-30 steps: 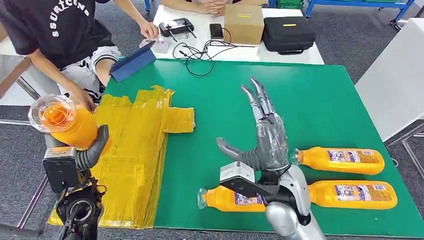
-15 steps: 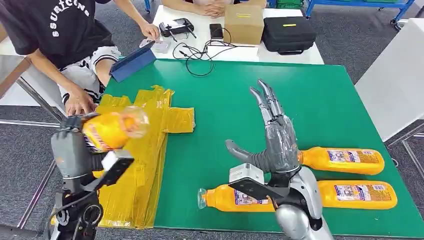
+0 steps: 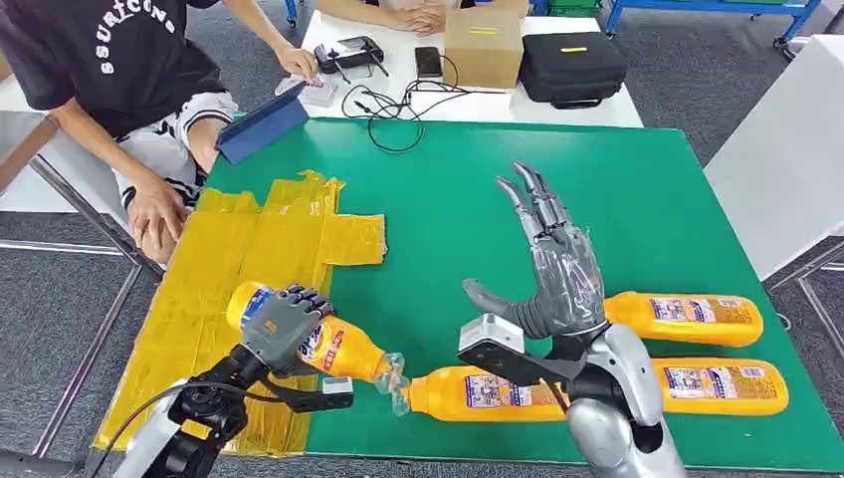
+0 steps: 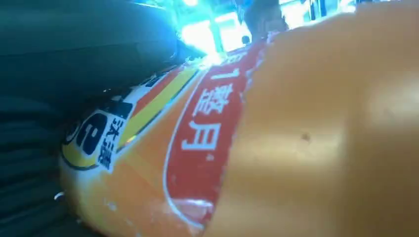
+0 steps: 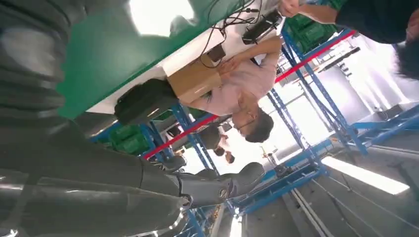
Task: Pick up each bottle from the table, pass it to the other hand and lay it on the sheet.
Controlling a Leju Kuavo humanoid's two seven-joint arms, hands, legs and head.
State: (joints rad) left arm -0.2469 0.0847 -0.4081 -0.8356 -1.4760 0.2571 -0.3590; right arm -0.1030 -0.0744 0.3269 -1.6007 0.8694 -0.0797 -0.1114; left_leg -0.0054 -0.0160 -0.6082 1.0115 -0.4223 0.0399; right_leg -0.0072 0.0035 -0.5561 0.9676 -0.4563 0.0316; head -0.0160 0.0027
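A: Where's the orange plastic juice bottle (image 3: pixel 316 345) now?

B: Grasped in the left hand (image 3: pixel 281 327), lying low over the edge of the yellow taped sheet (image 3: pixel 261 261), its cap end poking onto the green desk (image 3: pixel 637 199).

A: The risk?

B: The cap nearly touches the neck of the nearest lying orange bottle (image 3: pixel 476 391). Let go there, and it may roll off the sheet or knock that one. The right hand (image 3: pixel 559 271) is released, fingers spread.

Grey carpet floor (image 3: pixel 687 70), white desk (image 3: pixel 557 108), blue shelving (image 5: pixel 316 94) behind.
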